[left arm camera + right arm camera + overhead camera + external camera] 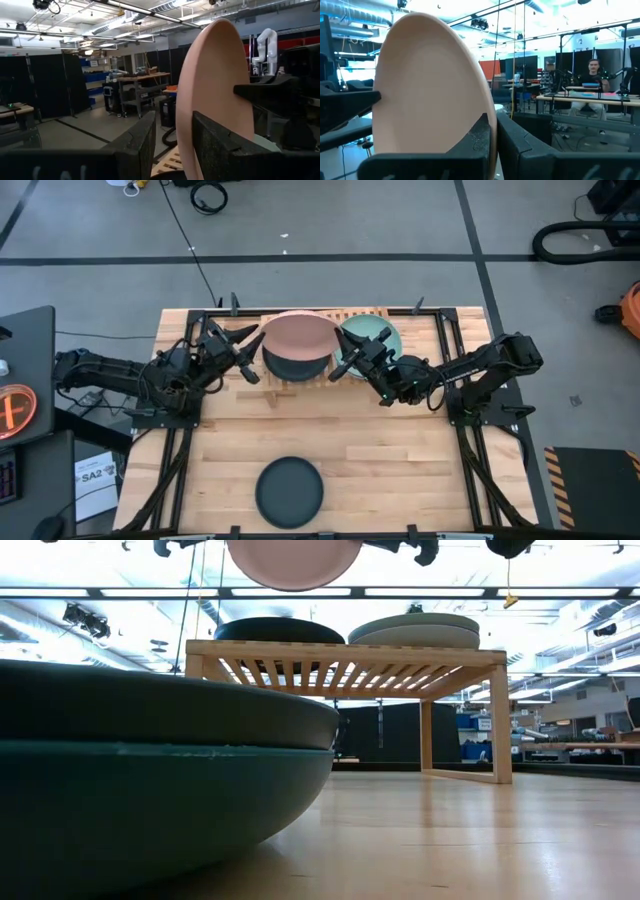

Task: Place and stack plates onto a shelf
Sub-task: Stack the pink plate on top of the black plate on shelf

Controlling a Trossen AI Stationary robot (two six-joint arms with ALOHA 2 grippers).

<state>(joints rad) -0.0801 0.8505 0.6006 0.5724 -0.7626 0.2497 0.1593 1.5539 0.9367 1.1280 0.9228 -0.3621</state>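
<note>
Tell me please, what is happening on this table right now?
The right arm holds one salmon pink plate above the shelf, over a charcoal plate. The right gripper pinches its rim; the left gripper is at the opposite edge. A mint green plate sits beside. Another dark plate waits on the table.

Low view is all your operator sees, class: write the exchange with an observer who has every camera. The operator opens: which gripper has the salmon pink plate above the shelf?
Observer: The right gripper is shut on the rim of the salmon pink plate.
Operator: And the left one?
Observer: The left gripper is open, with its fingers on either side of the opposite rim.
Operator: What lies directly under the plate?
Observer: Seen from above, it hangs over the charcoal plate on the left half of the shelf.
</note>
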